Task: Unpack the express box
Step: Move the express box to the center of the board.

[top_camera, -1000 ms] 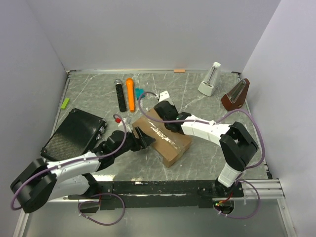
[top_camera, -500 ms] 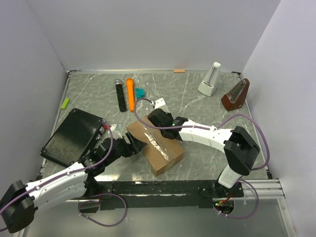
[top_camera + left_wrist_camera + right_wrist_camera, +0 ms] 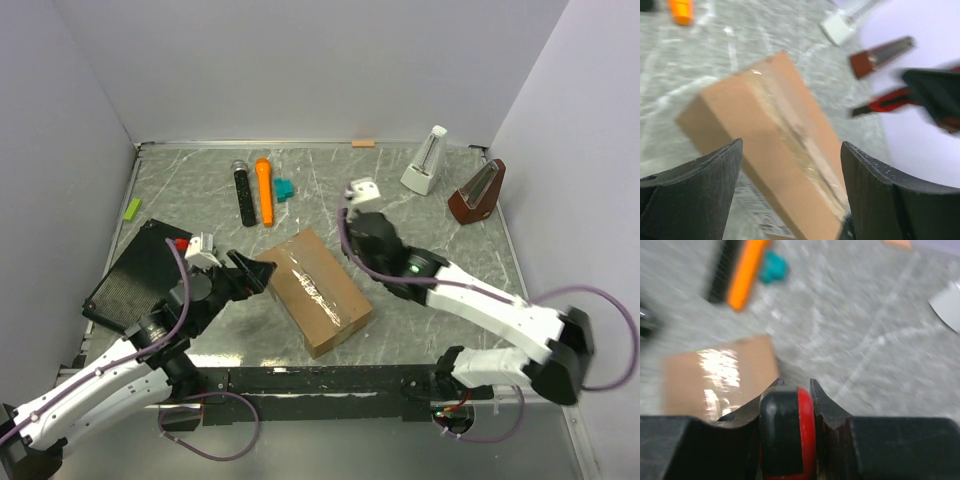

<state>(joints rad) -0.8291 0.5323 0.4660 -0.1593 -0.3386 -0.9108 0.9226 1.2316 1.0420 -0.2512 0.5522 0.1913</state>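
Brown express box (image 3: 315, 290) is lying sealed. The left gripper (image 3: 792, 150) is hovering beside it, jaws spread; the right gripper (image 3: 794, 385) is clamping a red-black cutter (image 3: 788, 435). Next move, seemingly: slitting the taped seam (image 3: 318, 283).

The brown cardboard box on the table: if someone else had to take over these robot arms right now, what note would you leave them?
Left end effector: open, fingers spread at the far-left end of the brown corrugated cardboard box, not gripping it.
Right end effector: shut on a red-and-black tool, probably a cutter, raised beyond the box's far right side, off the cardboard.
Box: lying mid-table at an angle, flaps closed, clear tape strip along the top seam, seemingly uncut.
Done: tool in hand, both arms at the box.
Left: cut the tape, open the flaps, take out whatever is inside.
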